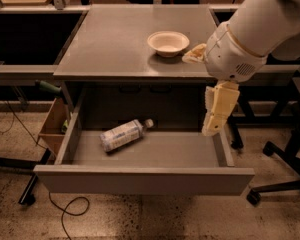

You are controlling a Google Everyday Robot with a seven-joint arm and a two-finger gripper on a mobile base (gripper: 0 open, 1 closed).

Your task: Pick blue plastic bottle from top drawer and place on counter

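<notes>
Plastic bottle [121, 135] lies in metal drawer [140, 181]; cream gripper [217, 109] above it, empty, opening unclear.

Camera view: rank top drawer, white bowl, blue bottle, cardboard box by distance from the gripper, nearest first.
The gripper hangs at right.
1. top drawer: right wall, just below.
2. white bowl (counter, up-left) and blue plastic bottle (drawer, left): too close to call.
3. cardboard box: far left, under the desk.

The tool [217, 109], at the top drawer's [140, 180] right wall, hides part of it; the arm [262, 21] is cut off at top right.
</notes>
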